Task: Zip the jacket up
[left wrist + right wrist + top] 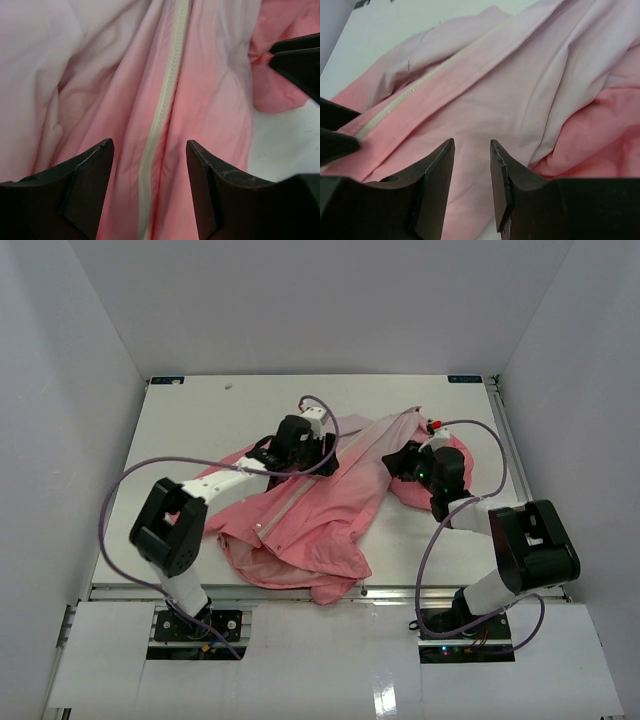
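1. Lying crumpled on the white worktop (200,420), the jacket (310,525) has its bunched salmon hem nearest the arm bases.
2. From there the jacket spreads away toward the far right, growing paler pink-white as it goes.
3. A light zipper (292,492) runs diagonally up the jacket's middle, from near left to far right.
4. The left gripper (150,145) hangs over the jacket's middle. Its fingers are well apart, one on each side of the zipper (167,95), and they hold nothing. Whether the fingertips touch the fabric cannot be told.
5. The right gripper (472,145) sits at the jacket's right side over pale, wrinkled fabric. Its fingers are parted by a narrow gap, with nothing clamped between them.
6. In the right wrist view the zipper (405,95) lies left of that gripper, along the upper edge of a raised fold.
7. Farthest off, the jacket's pale upper edge ends short of the worktop's back rim.
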Controlling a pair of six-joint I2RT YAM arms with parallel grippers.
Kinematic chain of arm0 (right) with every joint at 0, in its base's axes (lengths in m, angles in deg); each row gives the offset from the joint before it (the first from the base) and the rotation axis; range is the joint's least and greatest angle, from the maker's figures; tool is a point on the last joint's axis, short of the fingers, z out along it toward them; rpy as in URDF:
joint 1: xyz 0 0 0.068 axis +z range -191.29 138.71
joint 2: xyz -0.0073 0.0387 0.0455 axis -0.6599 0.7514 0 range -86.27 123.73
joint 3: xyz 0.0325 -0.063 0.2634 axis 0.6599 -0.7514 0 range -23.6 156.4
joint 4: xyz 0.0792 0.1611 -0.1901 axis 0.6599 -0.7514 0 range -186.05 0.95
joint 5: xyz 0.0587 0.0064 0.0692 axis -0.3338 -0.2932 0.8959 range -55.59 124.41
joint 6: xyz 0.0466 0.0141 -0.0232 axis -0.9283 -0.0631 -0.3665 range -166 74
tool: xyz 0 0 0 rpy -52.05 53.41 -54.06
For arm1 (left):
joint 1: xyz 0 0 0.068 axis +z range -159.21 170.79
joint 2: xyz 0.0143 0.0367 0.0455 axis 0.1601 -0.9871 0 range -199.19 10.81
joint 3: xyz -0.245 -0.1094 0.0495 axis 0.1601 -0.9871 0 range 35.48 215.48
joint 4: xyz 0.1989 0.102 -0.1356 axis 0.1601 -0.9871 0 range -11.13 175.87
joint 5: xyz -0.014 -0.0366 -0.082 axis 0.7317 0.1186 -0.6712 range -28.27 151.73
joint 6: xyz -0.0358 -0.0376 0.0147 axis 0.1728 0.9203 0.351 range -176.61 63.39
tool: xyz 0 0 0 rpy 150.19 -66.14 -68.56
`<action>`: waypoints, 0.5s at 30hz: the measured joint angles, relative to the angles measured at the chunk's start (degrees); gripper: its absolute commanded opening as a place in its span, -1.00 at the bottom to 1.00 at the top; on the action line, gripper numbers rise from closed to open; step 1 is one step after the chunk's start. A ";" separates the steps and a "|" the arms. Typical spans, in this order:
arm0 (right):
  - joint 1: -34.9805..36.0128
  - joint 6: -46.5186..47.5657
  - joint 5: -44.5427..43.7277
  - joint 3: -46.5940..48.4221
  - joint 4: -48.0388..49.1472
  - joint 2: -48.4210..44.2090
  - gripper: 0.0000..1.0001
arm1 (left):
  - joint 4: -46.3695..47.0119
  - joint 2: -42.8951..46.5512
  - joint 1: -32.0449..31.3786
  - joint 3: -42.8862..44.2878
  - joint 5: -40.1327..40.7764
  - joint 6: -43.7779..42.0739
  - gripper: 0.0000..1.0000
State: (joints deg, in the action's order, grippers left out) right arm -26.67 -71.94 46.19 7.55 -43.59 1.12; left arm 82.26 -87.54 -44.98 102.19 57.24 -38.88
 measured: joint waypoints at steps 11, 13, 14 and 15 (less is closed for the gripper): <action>0.03 -7.10 -12.05 25.86 -16.25 8.14 0.09 | 10.05 -10.92 -0.30 -0.58 -2.38 -3.49 -1.00; 0.03 -8.45 -12.85 29.45 -17.72 11.64 0.13 | 13.20 -8.63 -0.61 -5.13 -2.35 -3.37 -1.00; 0.03 -9.07 -13.16 30.37 -18.40 13.02 0.15 | 14.79 -7.46 -0.80 -7.29 -2.31 -3.33 -1.00; 0.03 -9.63 -13.21 30.80 -19.36 14.41 0.17 | 16.32 -6.22 -1.06 -9.21 -2.22 -3.35 -1.00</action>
State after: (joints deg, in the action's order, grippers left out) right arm -26.64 -81.57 32.98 38.35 -62.95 15.53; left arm 98.58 -93.76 -46.03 92.99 55.02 -42.23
